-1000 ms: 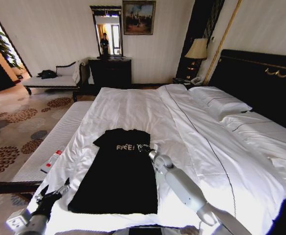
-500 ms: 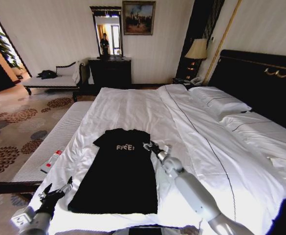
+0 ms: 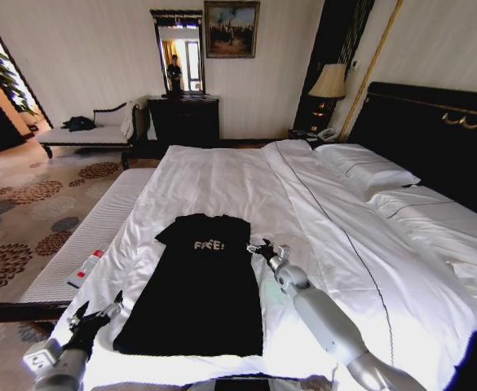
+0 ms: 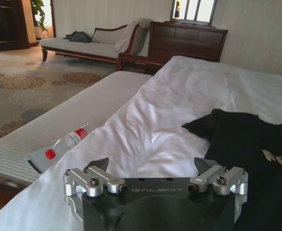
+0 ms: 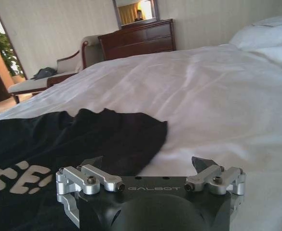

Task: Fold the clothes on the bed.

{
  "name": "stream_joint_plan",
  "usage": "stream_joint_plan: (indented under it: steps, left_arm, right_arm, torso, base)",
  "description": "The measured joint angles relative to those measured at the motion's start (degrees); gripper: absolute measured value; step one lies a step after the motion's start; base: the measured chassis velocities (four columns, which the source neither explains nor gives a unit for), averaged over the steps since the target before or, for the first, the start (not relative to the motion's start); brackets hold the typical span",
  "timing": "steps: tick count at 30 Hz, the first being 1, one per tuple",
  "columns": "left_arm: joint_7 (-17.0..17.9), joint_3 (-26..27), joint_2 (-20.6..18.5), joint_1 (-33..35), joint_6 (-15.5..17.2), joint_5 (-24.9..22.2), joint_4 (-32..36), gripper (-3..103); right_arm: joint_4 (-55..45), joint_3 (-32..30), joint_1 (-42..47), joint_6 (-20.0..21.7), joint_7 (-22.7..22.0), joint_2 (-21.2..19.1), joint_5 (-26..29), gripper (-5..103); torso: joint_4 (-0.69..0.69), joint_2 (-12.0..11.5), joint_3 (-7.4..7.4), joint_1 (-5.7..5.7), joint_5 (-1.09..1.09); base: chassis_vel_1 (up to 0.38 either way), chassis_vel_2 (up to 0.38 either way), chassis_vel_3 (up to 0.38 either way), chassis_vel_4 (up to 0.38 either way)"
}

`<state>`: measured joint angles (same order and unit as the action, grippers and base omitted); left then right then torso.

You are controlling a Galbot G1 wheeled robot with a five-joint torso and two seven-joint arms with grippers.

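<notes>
The clothes, a black T-shirt [image 3: 199, 285] with white "FREE" lettering, lie spread flat on the near part of the white bed [image 3: 246, 179], collar pointing away from me. My right gripper [image 3: 264, 248] hovers open just off the shirt's right sleeve, over bare sheet. In the right wrist view the sleeve [image 5: 131, 132] lies just ahead of the open right gripper [image 5: 148, 162]. My left gripper [image 3: 96, 314] is open at the bed's near left corner, left of the shirt's hem. The left wrist view shows the left gripper [image 4: 153, 166] holding nothing, with the shirt [image 4: 247, 144] off to one side.
A striped bench [image 3: 99, 224] runs along the bed's left side with a red-capped bottle [image 3: 86, 267] on it. Pillows [image 3: 364, 167] and a dark headboard [image 3: 434, 134] are at the right. A dresser [image 3: 183, 120], a chaise [image 3: 87, 134] and a lamp [image 3: 329, 81] stand beyond.
My right gripper has moved rightward off the shirt's chest edge to the sheet beside the sleeve. The left gripper has barely shifted. The shirt lies as before.
</notes>
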<state>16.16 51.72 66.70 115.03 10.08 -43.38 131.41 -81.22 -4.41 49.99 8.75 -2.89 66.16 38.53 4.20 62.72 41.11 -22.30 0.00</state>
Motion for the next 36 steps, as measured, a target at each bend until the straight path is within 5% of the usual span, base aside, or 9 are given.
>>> stream_joint_plan:
  steps: [10,16,19,28,36]
  left_arm:
    - [1.33,-3.28,-7.09,-15.08,1.65,-7.50,-11.10,100]
    - [1.54,-8.26,-10.30,-24.53,1.89,-10.22,-16.32,103]
    - [0.57,-14.93,-12.65,-32.89,2.07,-13.47,-22.13,100]
    - [-1.38,-26.59,-10.84,-50.45,1.27,-14.04,-37.25,99]
    - [-1.16,-30.74,-8.54,-58.69,1.07,-14.25,-44.69,99]
  right_arm:
    - [-8.31,-7.90,7.56,1.71,-2.78,-4.34,5.29,100]
    - [-11.54,-11.42,11.69,2.20,-3.69,-6.15,6.04,100]
    - [-14.52,-14.84,15.36,2.93,-4.74,-6.22,7.36,100]
    - [-19.69,-20.97,22.60,3.90,-6.08,-6.81,8.63,100]
    - [-20.24,-22.86,23.45,4.04,-6.57,-6.93,9.66,100]
  torso:
    - [0.02,0.00,0.00,0.00,-0.01]
    - [0.03,0.00,0.00,0.00,-0.01]
    - [0.00,0.00,0.00,0.00,0.02]
    - [0.00,0.01,0.00,0.00,-0.02]
    - [0.01,0.01,0.00,-0.01,0.02]
  base:
    - [0.000,0.000,0.000,0.000]
    - [0.000,0.000,0.000,0.000]
    - [0.000,0.000,0.000,0.000]
    - [0.000,0.000,0.000,0.000]
    - [0.000,0.000,0.000,0.000]
